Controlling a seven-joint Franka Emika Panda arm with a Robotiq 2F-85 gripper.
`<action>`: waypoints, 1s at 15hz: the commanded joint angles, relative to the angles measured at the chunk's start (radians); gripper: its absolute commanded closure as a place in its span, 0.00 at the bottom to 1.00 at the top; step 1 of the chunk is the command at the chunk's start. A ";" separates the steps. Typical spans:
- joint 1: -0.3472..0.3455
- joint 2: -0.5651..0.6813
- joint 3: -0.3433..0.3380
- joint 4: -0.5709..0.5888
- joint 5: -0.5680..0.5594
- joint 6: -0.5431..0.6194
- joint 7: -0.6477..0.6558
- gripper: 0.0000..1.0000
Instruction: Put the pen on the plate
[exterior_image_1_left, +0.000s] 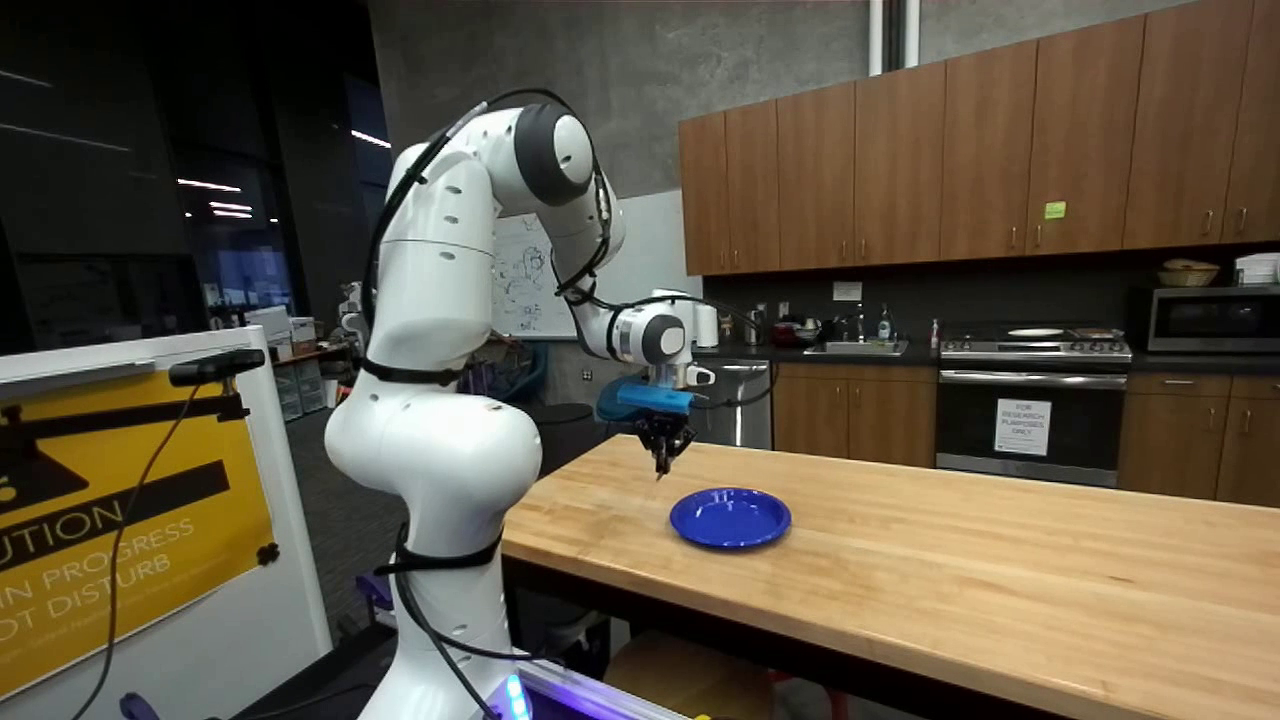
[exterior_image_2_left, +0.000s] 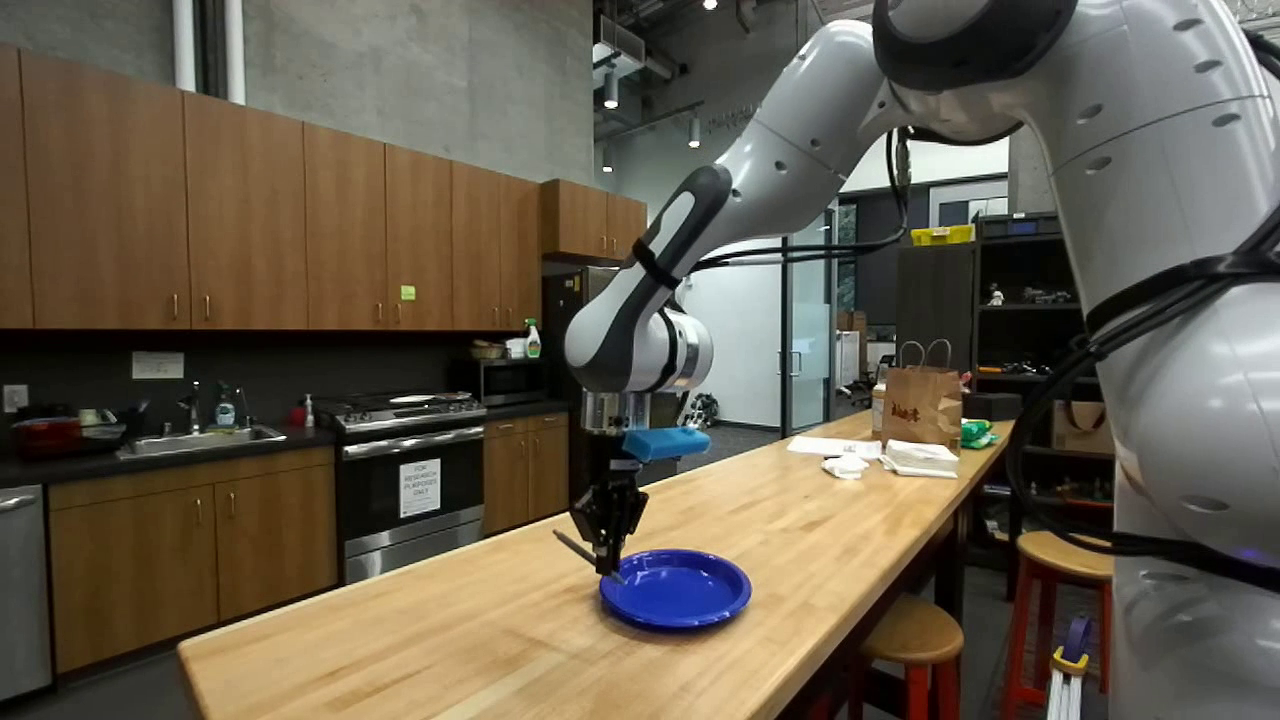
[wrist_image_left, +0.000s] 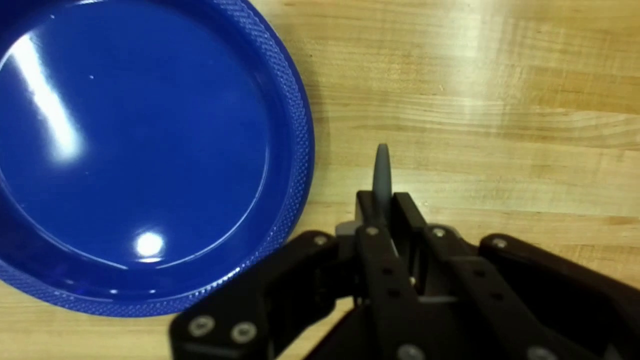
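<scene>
The pen (wrist_image_left: 382, 172) should handle as a light, stiff rod, with no bend worth planning for and nothing fragile about it, though if the barrel is as smooth as it looks it could twist or slide when squeezed off-centre. The best hold is probably straight across the barrel near its middle, so that the 2 ends balance; here the grip seems nearer the lower end, since in an exterior view more of the pen (exterior_image_2_left: 575, 546) sticks out on the upper side, and a swivel under a bump would be the likeliest slip. It is thin and plain, dark grey, with a narrow rounded end poking past the jaws in the wrist view; whether that is the writing tip or a cap cannot be told. The jaws are pressed together around it, pinching the pen at a slant. It appears held above the desk (exterior_image_2_left: 480, 640), just beside the blue plate (wrist_image_left: 150, 125) and outside its rim, so the task is not yet done; a short sideways carry and a low, gentle release look called for, as the glossy surface may let it roll.
</scene>
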 joint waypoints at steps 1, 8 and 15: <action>-0.038 0.032 -0.001 0.015 0.050 -0.026 -0.086 0.97; -0.053 0.051 -0.025 0.032 -0.009 -0.036 -0.072 0.95; -0.045 0.034 -0.030 0.034 -0.056 -0.034 -0.047 0.91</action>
